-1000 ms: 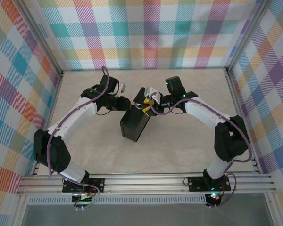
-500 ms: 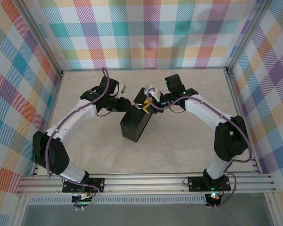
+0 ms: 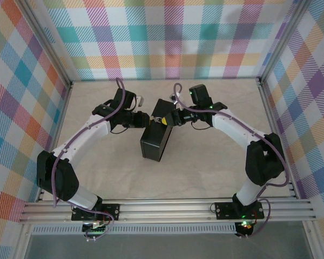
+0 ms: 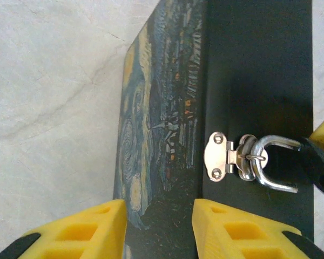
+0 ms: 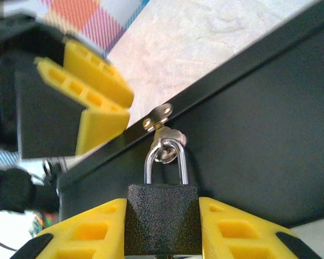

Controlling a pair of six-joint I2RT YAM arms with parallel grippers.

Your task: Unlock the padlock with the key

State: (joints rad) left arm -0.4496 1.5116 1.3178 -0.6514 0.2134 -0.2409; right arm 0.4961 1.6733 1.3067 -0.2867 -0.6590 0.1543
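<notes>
Two arms converge on the beige table [image 3: 216, 162], where a black box [image 3: 156, 141] with a swirly blue-and-yellow painted lid lies between them. The left gripper [image 3: 144, 119] sits at the middle of the box's long left edge. Its yellow fingers [image 4: 86, 229] stand apart and straddle the line where lid meets side wall, gripping nothing I can make out. The right gripper [image 3: 171, 117] comes in from the opposite side, and its fingers [image 5: 94, 229] are clamped on the padlock [image 5: 161, 221], one against each flank of the dark, grainy body. The padlock hangs off the box's black side wall. Its steel shackle [image 5: 149, 164] is closed and threaded through the loop of the small bright hasp [image 4: 218, 156] just under the lid edge.

The lock's long axis runs from that loop straight back toward the right wrist, so the keyhole end most likely faces into the right palm, buried between the pads. The free left gripper is near the hasp, on the shackle end. My judgement is that the key can only enter once that bottom face is turned outward.
</notes>
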